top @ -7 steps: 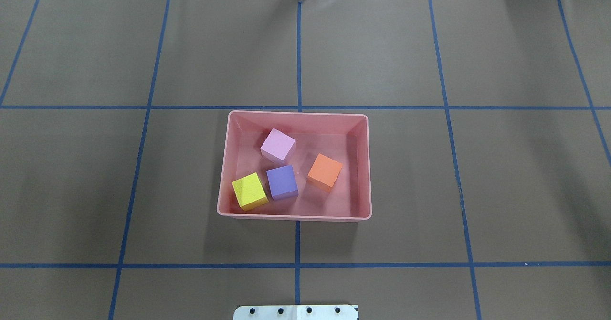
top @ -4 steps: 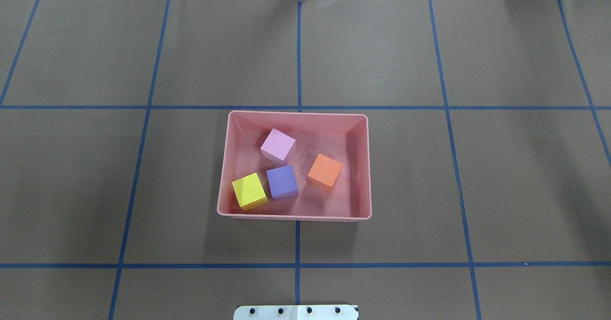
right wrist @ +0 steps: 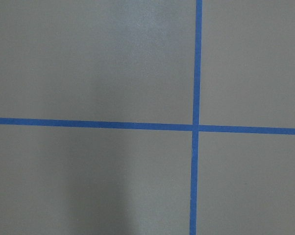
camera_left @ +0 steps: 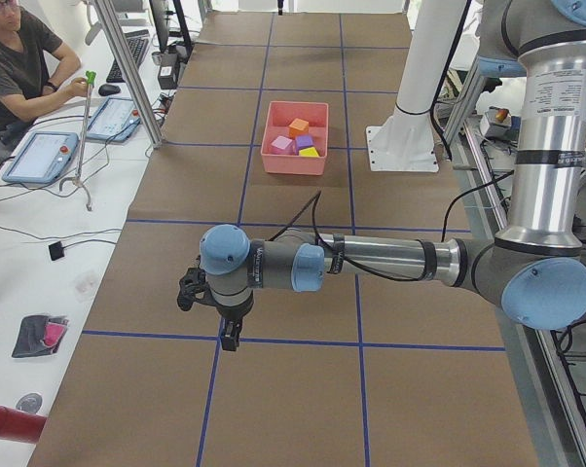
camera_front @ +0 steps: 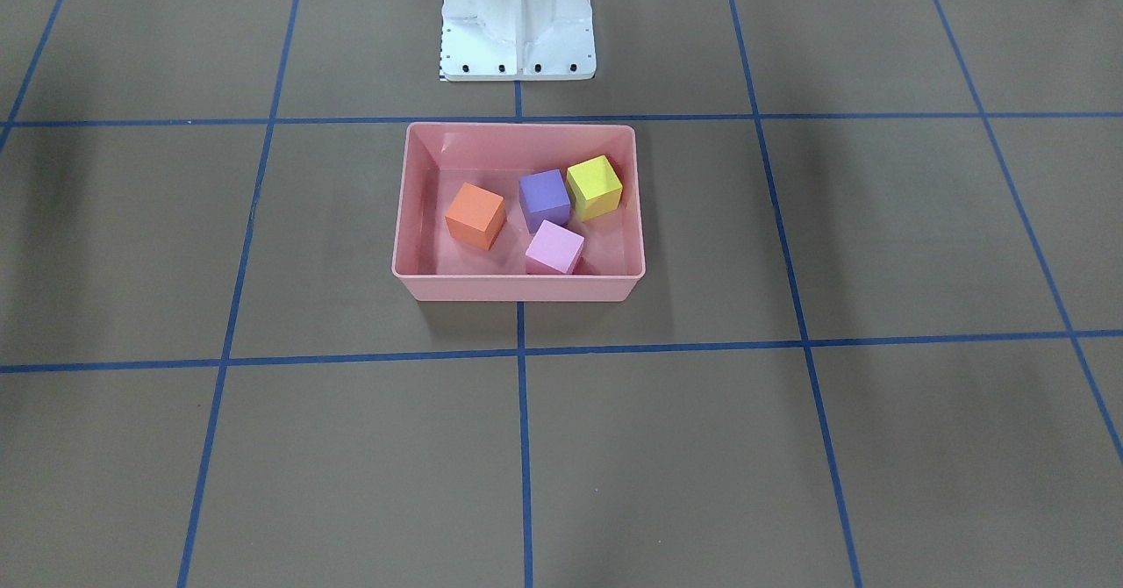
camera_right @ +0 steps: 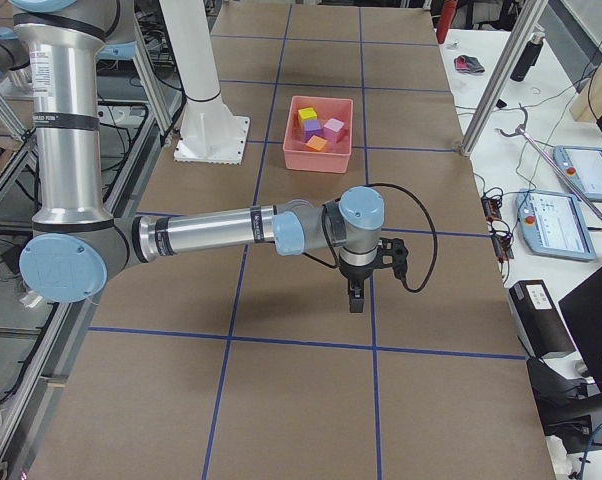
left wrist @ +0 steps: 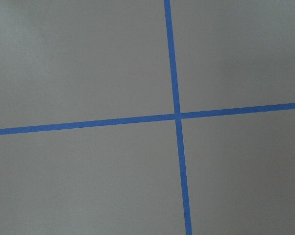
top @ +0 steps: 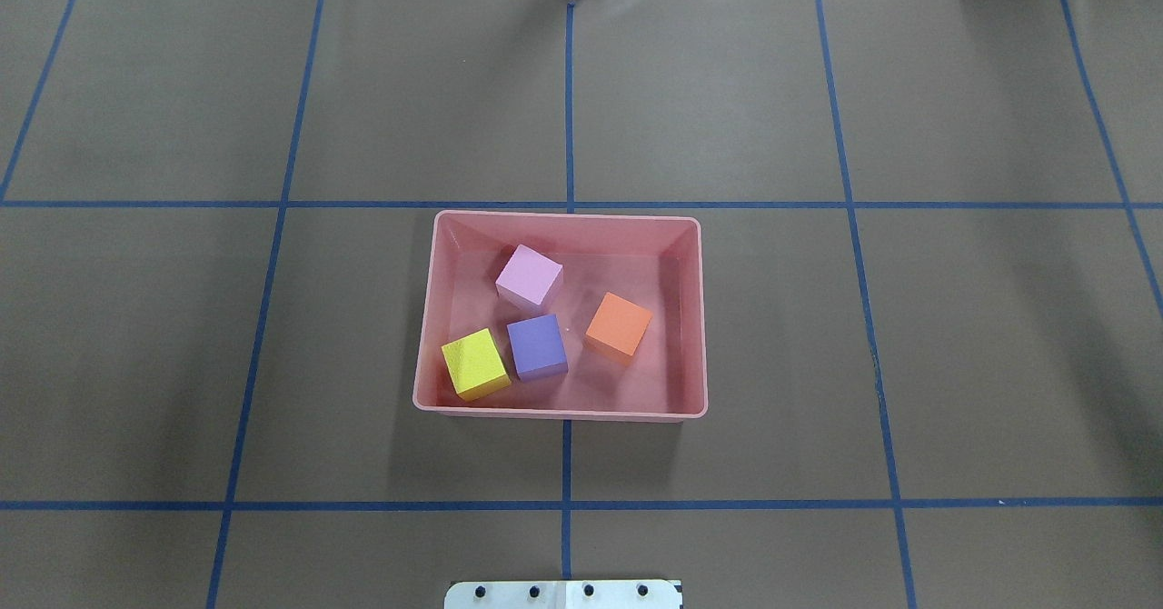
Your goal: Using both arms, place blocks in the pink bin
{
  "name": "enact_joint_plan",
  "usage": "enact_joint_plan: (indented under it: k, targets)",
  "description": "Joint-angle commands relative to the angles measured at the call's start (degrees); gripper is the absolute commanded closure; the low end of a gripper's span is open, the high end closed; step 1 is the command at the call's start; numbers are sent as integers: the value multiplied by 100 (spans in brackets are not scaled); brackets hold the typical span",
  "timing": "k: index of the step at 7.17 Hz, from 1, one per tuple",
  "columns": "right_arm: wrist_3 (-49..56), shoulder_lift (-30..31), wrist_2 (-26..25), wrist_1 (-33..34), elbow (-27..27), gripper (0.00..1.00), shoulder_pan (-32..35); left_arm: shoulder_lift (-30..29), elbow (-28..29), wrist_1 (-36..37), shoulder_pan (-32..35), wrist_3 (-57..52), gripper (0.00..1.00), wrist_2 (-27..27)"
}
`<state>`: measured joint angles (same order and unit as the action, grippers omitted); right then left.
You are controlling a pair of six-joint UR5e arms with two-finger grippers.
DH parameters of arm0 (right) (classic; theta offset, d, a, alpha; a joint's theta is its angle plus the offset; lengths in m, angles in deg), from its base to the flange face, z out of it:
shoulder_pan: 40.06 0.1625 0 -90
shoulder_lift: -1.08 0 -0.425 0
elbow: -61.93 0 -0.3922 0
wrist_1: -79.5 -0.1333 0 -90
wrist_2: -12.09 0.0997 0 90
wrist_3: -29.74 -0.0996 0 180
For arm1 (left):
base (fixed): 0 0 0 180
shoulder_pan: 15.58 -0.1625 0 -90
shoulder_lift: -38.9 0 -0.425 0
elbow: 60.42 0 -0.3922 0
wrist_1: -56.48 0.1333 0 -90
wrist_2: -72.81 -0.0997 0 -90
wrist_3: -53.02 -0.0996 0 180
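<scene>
Left claw (camera_left: 229, 334) and right claw (camera_right: 356, 296) hang toward opposite ends of the counter (top: 818, 318); parted or closed, can't tell. Inside the salmon-pink plastic tub (top: 563, 414), mid-counter: orange foam cube (top: 619, 326), dark purple foam cube (top: 537, 346), lilac foam cube (top: 529, 276), yellow foam cube (top: 474, 364). Looks finished.

Soft, even light falls from overhead, and every view is bright and sharp. Directly beneath the right gripper (camera_right: 356, 303), the table (right wrist: 88, 186) shows a dim shadow band with blurred edges and a paler sheen beyond it. Under the left gripper (camera_left: 230, 339) the table is evenly lit. Far from both grippers, the pink bin (top: 690, 318) casts a faint shadow, and its glossy walls carry mild glare.
</scene>
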<state>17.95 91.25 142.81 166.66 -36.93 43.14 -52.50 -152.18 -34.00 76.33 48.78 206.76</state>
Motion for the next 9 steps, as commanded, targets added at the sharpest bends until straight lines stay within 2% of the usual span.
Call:
enact_joint_plan:
  k: [1, 4, 5, 7, 9]
  targets:
    - [1, 10, -38, 20, 104, 0, 4, -27, -8, 30, 2, 2, 0, 0]
    - [-8, 63, -91, 29, 122, 0, 4, 60, -271, 171, 29, 378, 0, 0]
    - [-26, 63, -100, 29, 122, 0, 4, 287, -316, 110, 20, 371, 0, -18]
    - [-69, 63, -187, 20, 131, 0, 4, 368, -403, 39, 20, 371, 0, -429]
    - [-78, 72, -197, -6, 122, 0, 4, 307, -457, 48, -6, 398, 0, -396]
